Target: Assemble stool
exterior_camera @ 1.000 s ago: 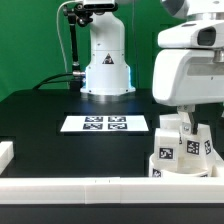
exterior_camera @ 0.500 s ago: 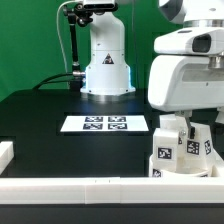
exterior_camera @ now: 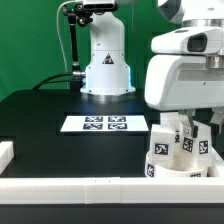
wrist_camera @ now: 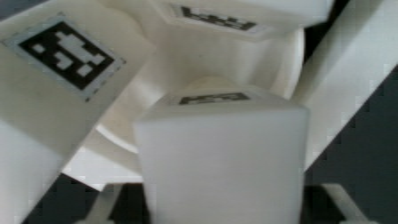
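Note:
The white stool stands upside down at the exterior view's lower right, its round seat [exterior_camera: 168, 170] down and tagged blocky legs [exterior_camera: 160, 148] pointing up. My gripper [exterior_camera: 184, 130] has come down over the legs from above. In the wrist view one leg [wrist_camera: 222, 140] fills the middle, between my fingers [wrist_camera: 111, 198], and my gripper [wrist_camera: 222, 205] is shut on it. Another leg with a square tag [wrist_camera: 71, 50] leans beside it, and a third [wrist_camera: 222, 15] shows beyond. The seat [wrist_camera: 121, 125] is pale behind them.
The marker board [exterior_camera: 105, 124] lies flat mid-table. A long white rail [exterior_camera: 100, 188] runs along the front edge, with a short rail end [exterior_camera: 5, 152] at the exterior view's left. The arm's base [exterior_camera: 107, 70] stands at the back.
The jaws have closed from wide open onto the stool leg. The arm's head has shifted slightly toward the exterior view's left, and the stool has nudged with it.

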{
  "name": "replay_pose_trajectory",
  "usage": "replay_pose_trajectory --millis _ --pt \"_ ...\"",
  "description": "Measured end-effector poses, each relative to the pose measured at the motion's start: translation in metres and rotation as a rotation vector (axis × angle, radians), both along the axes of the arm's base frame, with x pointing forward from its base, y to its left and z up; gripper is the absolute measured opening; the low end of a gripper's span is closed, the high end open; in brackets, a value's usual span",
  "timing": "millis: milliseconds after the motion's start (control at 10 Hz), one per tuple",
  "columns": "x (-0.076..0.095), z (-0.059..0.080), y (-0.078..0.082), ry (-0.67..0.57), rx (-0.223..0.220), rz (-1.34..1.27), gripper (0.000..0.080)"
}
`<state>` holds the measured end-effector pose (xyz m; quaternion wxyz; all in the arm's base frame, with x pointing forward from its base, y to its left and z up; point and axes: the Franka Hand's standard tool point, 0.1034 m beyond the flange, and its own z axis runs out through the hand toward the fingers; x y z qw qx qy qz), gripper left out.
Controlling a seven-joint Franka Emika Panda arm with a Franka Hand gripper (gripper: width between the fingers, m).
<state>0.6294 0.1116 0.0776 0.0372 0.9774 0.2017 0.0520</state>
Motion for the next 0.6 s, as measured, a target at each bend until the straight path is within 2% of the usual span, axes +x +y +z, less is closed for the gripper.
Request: replay_pose_trajectory --millis 400,600 --pt "-0.0001 -0.0003 -0.0001 -0.015 0.036 -0.302 0.0338" --pt "-0.0004 -0.0009 0.0008 -0.028 0.064 -0.531 0.0338"
